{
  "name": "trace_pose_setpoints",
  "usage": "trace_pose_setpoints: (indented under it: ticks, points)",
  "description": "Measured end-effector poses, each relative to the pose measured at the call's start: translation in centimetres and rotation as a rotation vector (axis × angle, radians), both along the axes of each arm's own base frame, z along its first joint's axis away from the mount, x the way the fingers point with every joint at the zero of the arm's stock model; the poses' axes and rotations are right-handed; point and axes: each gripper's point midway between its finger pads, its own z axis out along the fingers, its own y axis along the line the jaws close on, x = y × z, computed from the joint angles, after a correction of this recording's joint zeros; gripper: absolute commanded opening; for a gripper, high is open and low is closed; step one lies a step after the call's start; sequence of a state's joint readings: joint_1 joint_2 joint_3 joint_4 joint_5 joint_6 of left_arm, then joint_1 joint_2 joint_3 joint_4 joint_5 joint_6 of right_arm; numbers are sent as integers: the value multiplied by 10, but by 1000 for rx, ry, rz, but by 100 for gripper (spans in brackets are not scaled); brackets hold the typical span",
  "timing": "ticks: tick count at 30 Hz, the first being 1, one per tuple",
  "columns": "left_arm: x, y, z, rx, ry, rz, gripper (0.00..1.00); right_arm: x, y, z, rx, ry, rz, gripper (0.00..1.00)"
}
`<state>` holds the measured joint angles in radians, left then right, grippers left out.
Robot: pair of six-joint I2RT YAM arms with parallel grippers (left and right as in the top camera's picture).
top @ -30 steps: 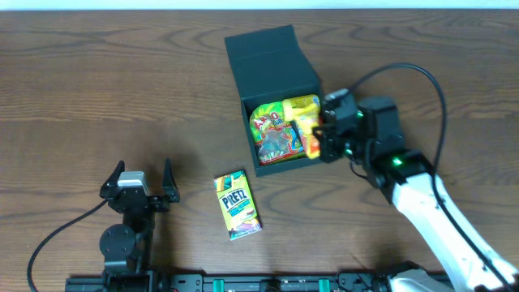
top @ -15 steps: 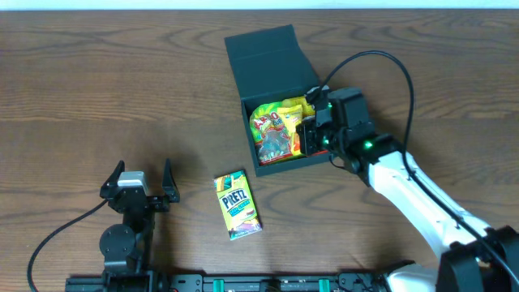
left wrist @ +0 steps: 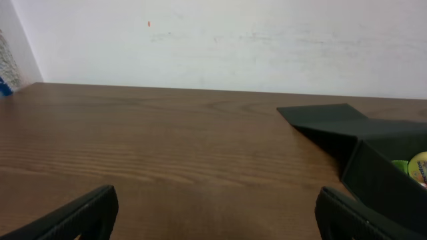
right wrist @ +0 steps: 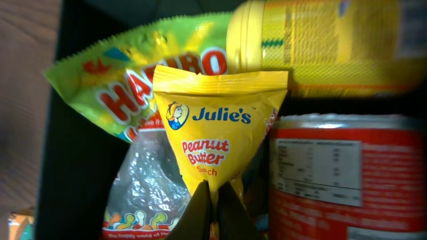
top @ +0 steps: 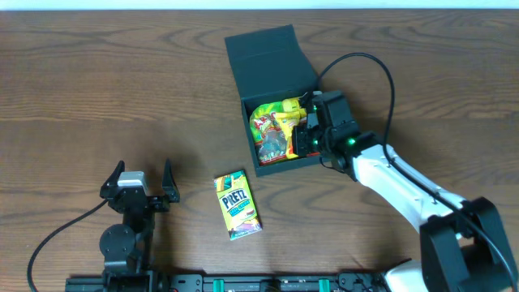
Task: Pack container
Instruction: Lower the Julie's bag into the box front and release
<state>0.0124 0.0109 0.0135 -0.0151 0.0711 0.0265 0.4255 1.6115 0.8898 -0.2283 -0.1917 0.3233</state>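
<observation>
The dark teal-grey container (top: 268,61) stands open at the table's middle back, lid flat behind it; its wall shows in the left wrist view (left wrist: 380,180). My right gripper (top: 302,138) is over its right side, shut on a yellow Julie's peanut butter packet (right wrist: 217,140), held inside the container. Beneath it lie a Haribo bag (right wrist: 120,107), a yellow tube (right wrist: 320,43) and a red can (right wrist: 333,180). My left gripper (top: 135,185) is open and empty at the front left.
A yellow-green Pretz box (top: 237,204) lies on the wooden table in front of the container, between the two arms. A black cable (top: 369,65) loops above the right arm.
My right gripper has moved left from the container's right edge to over its inside, carrying the yellow packet. The left arm and Pretz box have not moved.
</observation>
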Motion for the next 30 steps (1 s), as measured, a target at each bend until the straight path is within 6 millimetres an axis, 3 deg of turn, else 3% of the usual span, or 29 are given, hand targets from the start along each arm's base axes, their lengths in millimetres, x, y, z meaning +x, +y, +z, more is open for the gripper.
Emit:
trace_pose_setpoints:
  ticks: [3, 7, 13, 18, 22, 24, 28, 30]
  points:
    - [0, 0, 0, 0, 0, 0, 95, -1, 1, -9, -6, 23, -4, 16]
    - [0, 0, 0, 0, 0, 0, 95, -1, 0, -20, -18, 43, -8, 19]
    - [0, 0, 0, 0, 0, 0, 95, 2, -2, -22, -33, 36, -28, 34]
    - [0, 0, 0, 0, 0, 0, 95, 6, -4, -13, -45, 1, -43, 38]
    - [0, 0, 0, 0, 0, 0, 95, 12, -8, 16, -51, -88, -69, 43]
    - [0, 0, 0, 0, 0, 0, 95, 14, -9, 31, -46, -130, -80, 41]
    - [0, 0, 0, 0, 0, 0, 95, 12, -10, 58, -36, -194, -88, 15]
    - [0, 0, 0, 0, 0, 0, 95, 8, -11, 65, -37, -202, -89, 10]
